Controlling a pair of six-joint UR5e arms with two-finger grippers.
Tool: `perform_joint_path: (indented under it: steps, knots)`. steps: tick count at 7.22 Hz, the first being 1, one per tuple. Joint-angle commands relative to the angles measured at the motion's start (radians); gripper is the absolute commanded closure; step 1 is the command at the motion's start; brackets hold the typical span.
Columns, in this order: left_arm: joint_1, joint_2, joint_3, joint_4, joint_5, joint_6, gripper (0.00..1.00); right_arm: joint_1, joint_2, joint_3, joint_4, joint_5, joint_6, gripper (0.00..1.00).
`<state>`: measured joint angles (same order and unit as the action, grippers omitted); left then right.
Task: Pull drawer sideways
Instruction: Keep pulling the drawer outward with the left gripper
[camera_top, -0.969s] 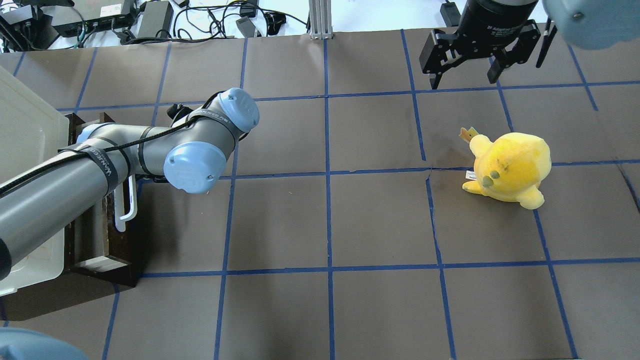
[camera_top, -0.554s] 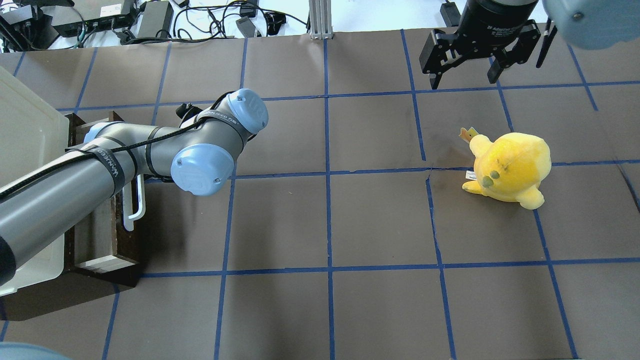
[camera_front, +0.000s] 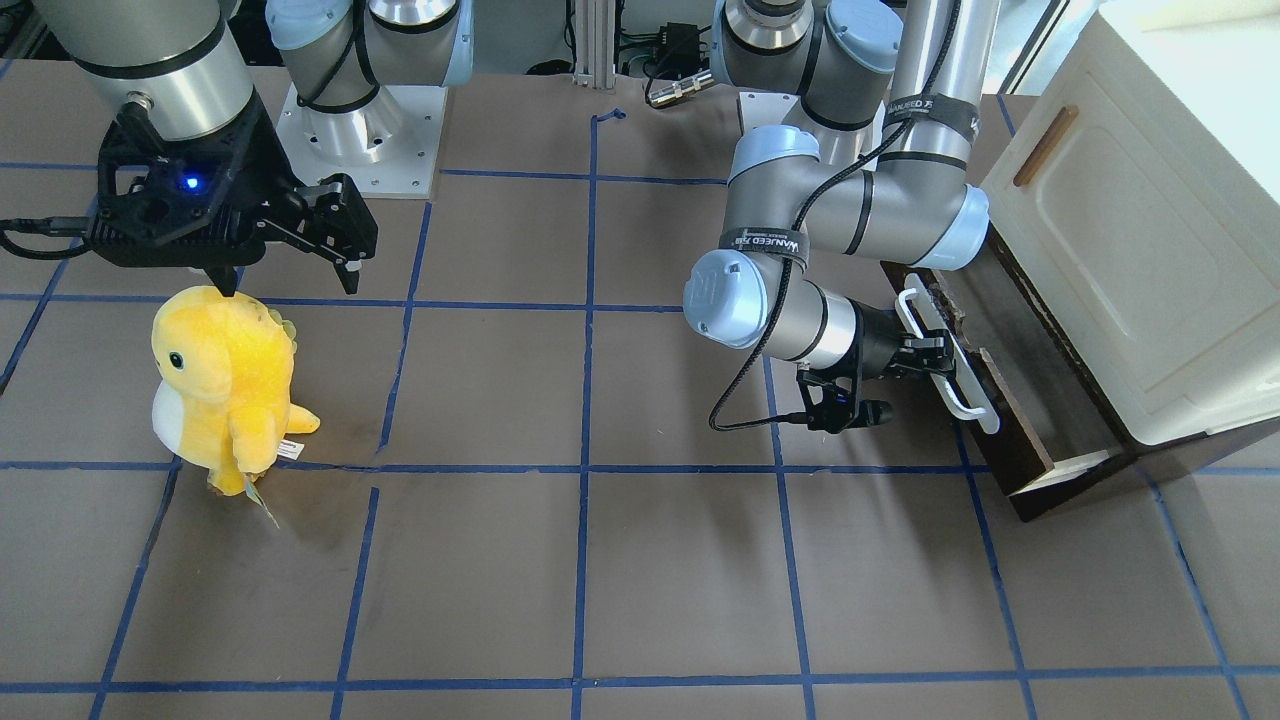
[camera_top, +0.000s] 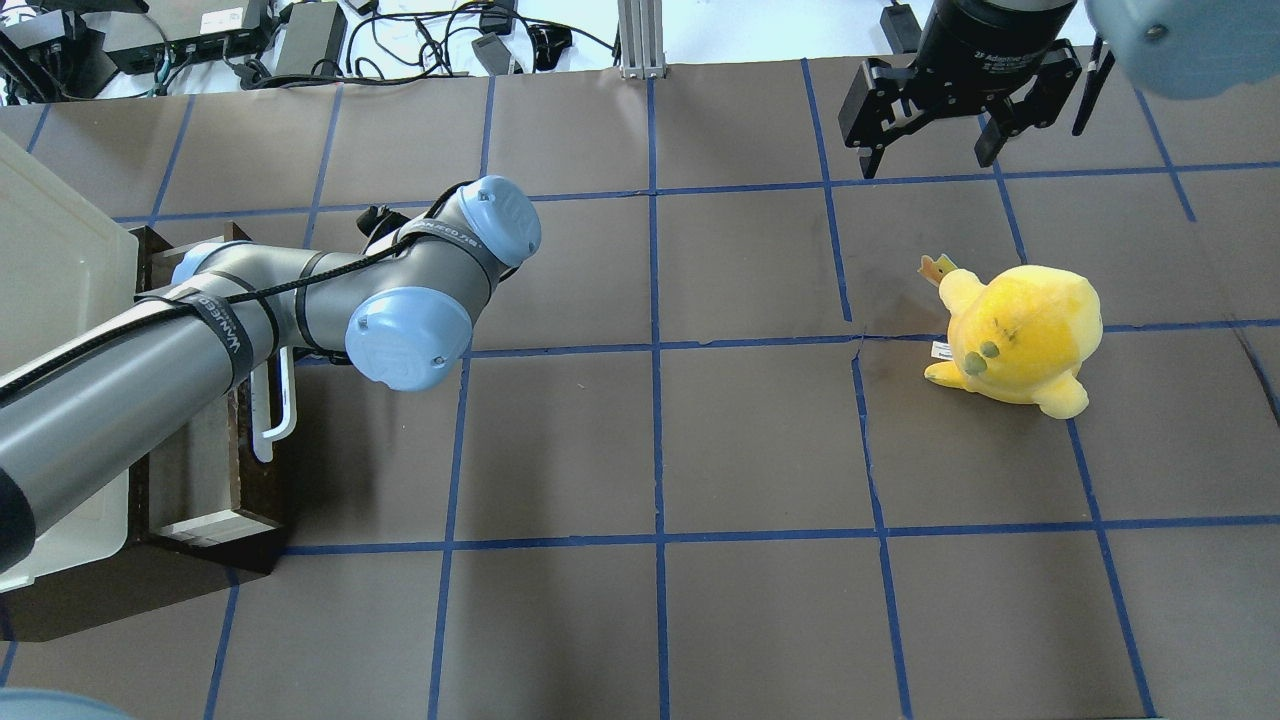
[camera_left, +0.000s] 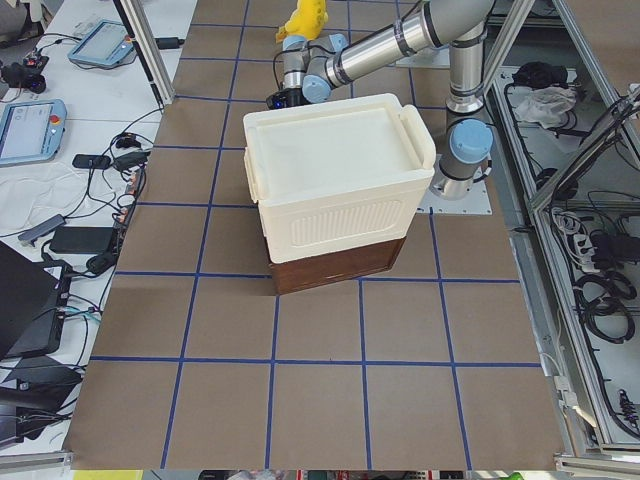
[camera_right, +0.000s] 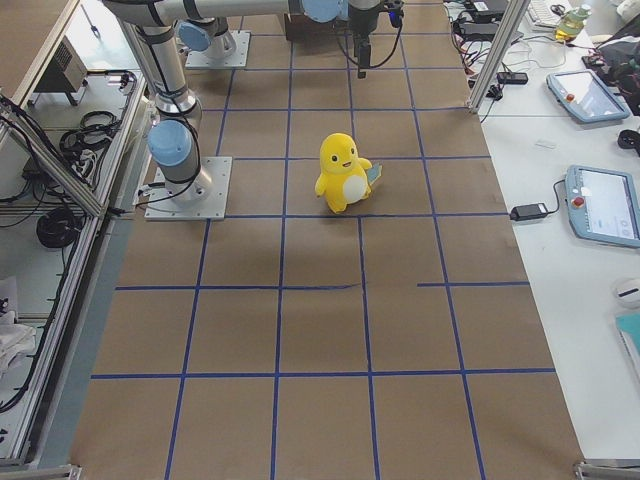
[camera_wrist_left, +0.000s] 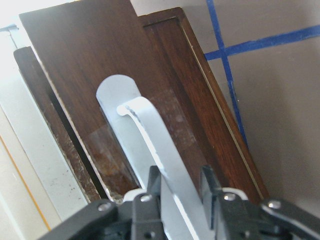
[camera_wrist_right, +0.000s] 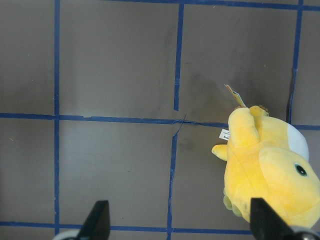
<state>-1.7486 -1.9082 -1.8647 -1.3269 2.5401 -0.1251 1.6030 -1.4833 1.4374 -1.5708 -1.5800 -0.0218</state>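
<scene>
The dark brown drawer (camera_front: 1005, 465) sticks partly out of the bottom of the cream cabinet (camera_front: 1130, 230); its pale tray shows in the overhead view (camera_top: 200, 470). My left gripper (camera_front: 925, 355) is part open around the drawer's long white bar handle (camera_front: 950, 350). In the left wrist view the fingers (camera_wrist_left: 210, 187) stand on either side of the handle (camera_wrist_left: 150, 135) near its middle. In the overhead view the left arm hides only the upper end of the handle (camera_top: 278, 420). My right gripper (camera_top: 925, 160) is open and empty, hovering far from the drawer.
A yellow plush toy (camera_top: 1020, 335) stands on the brown mat just below my right gripper (camera_front: 285, 280); it also shows in the right wrist view (camera_wrist_right: 270, 175). The cabinet door with a small wooden handle (camera_front: 1045, 145) is above the drawer. Cables lie beyond the table's far edge (camera_top: 430, 40).
My left arm has moved away from the cabinet with the handle between its fingers, and the drawer has slid further out. The right arm and the plush have not moved.
</scene>
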Motion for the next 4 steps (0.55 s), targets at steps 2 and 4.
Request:
perform_joint_path:
  steps: [2,4]
  knots:
    - [-0.014,0.0,0.015,-0.008,-0.021,-0.001,0.65,0.0,0.0,0.0,0.0,0.0,0.0,0.0]
    - [-0.014,-0.002,0.012,-0.011,-0.02,-0.001,0.63,0.0,0.0,0.0,0.0,0.0,0.0,0.0]
